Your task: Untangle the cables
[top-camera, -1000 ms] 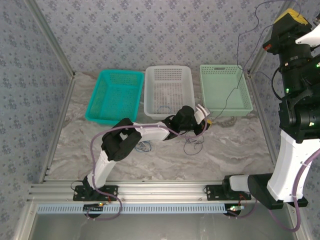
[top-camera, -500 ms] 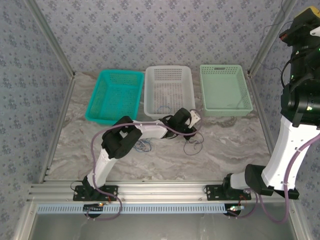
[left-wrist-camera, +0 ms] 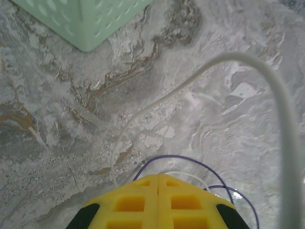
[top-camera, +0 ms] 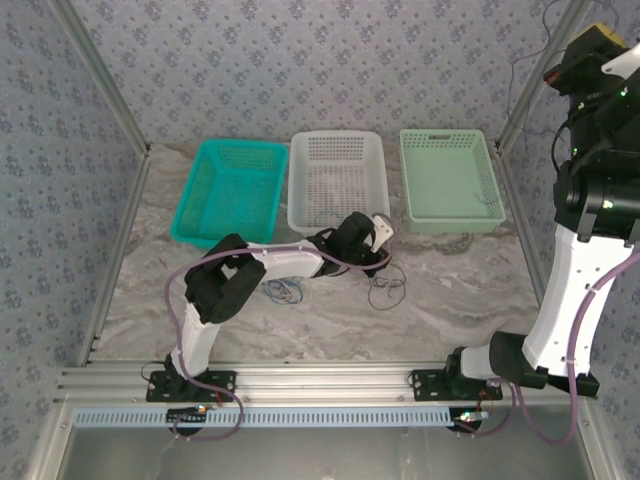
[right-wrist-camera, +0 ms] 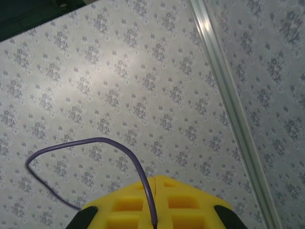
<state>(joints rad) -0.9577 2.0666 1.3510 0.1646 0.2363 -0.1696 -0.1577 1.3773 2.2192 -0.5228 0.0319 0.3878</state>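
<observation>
Right end effector, high in the frame's upper right, is clenched on the dark cable. Thin and violet-tinted in the wrist view, the cable leaves the seam btwn the yellow fingers, runs up, arcs left, then hooks down toward lower left. Left end effector sits low over the counter at centre frame, just below the white basket. Its pads are pressed together; can't tell whether anything is pinched. In its wrist view the cream cable rises from just left of the fingertips, sweeps to upper right, then drops along the right edge, thick & blurred. Dark loops lie just below that end effector. The blue cable is coiled to its lower left, beside the forearm.
</observation>
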